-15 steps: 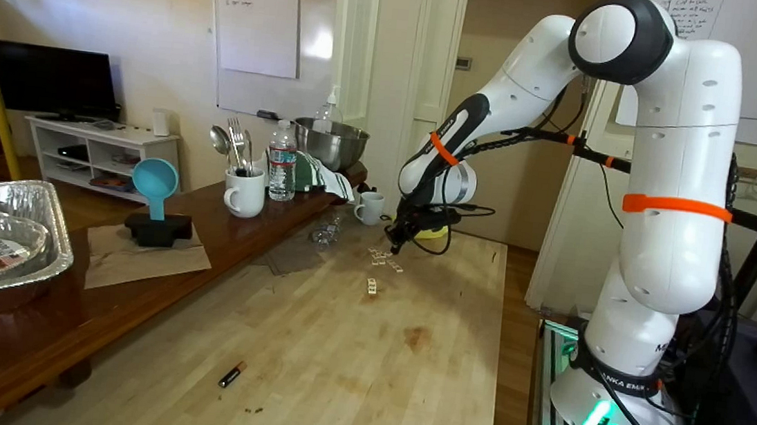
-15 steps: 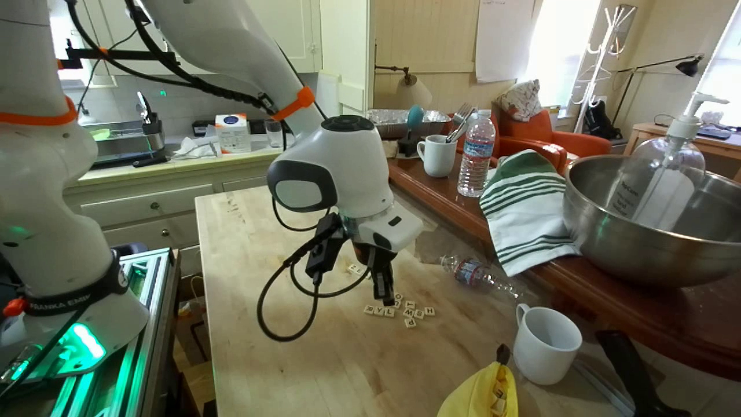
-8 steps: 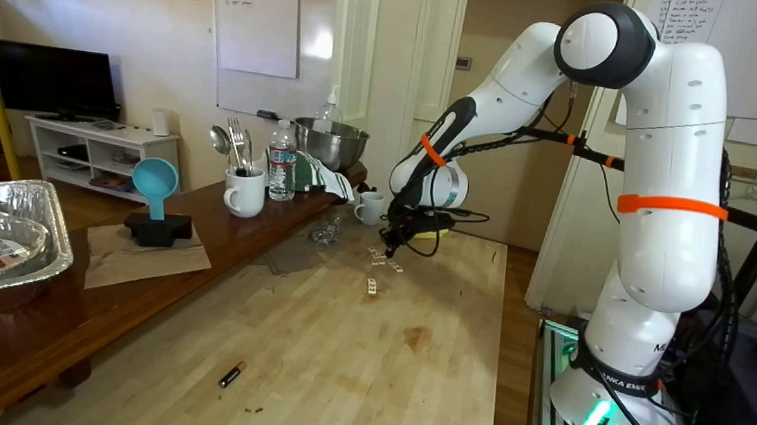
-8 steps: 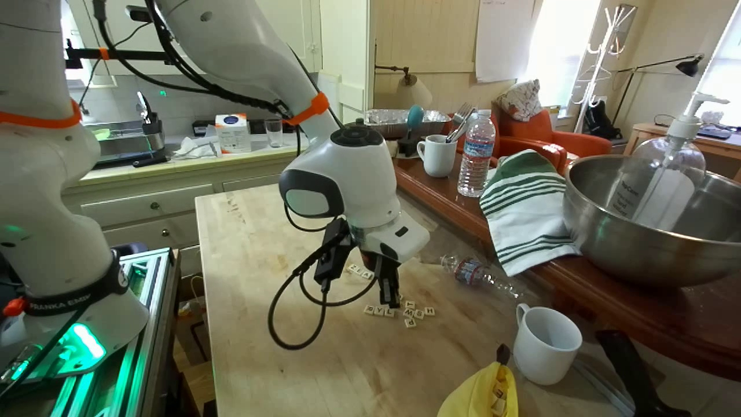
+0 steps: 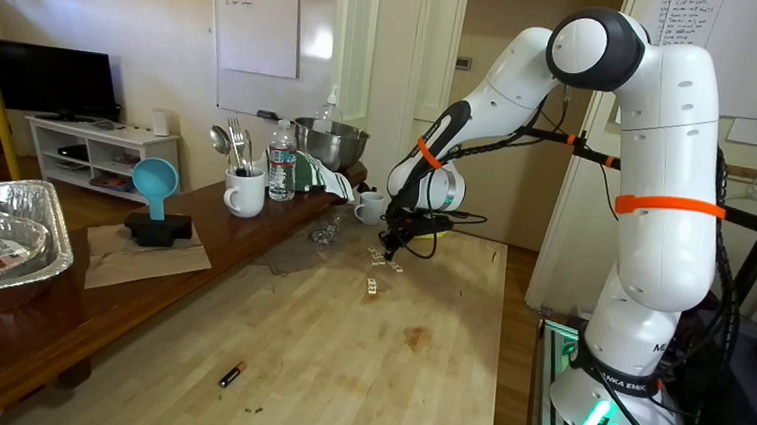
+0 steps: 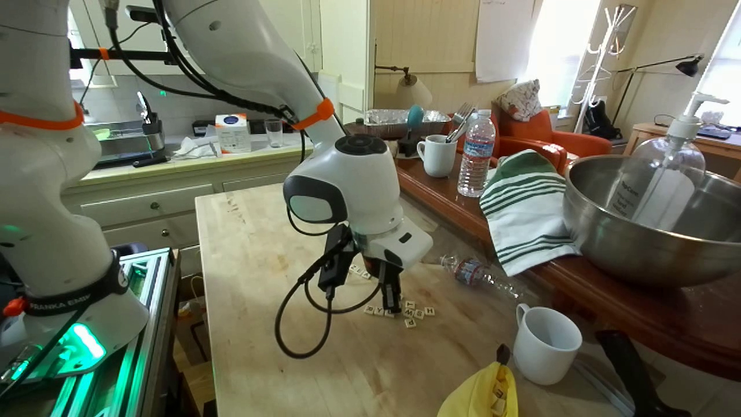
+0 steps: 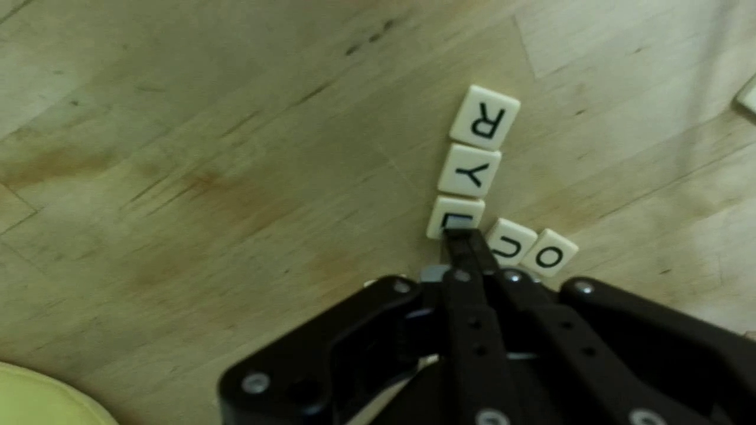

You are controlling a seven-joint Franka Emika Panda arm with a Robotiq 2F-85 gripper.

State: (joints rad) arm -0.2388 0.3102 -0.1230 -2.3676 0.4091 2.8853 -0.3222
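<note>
My black gripper (image 7: 463, 235) is shut, its fingertips together with nothing visible between them. It points down over the L tile (image 7: 453, 215) and covers part of it in the wrist view; I cannot tell whether it touches. The Y tile (image 7: 470, 171) and R tile (image 7: 485, 118) continue the row. The U tile (image 7: 511, 239) and O tile (image 7: 550, 254) lie beside it. In an exterior view the gripper (image 6: 392, 308) is low over the table, among tiles such as the H tile (image 6: 429, 311) and P tile (image 6: 410, 323). The gripper (image 5: 387, 255) also shows in an exterior view.
Another short tile row (image 5: 371, 286) lies apart. A yellow pouch (image 6: 477, 394), a white mug (image 6: 547, 347) and a lying plastic bottle (image 6: 477, 275) are on the table. A battery (image 5: 232, 374) lies farther off. A raised brown ledge (image 5: 209, 245) carries a steel bowl (image 6: 648, 243).
The arm has lowered and shifted slightly, bringing the gripper down from beside the row's end to over the L tile. The tiles and other objects have not visibly moved.
</note>
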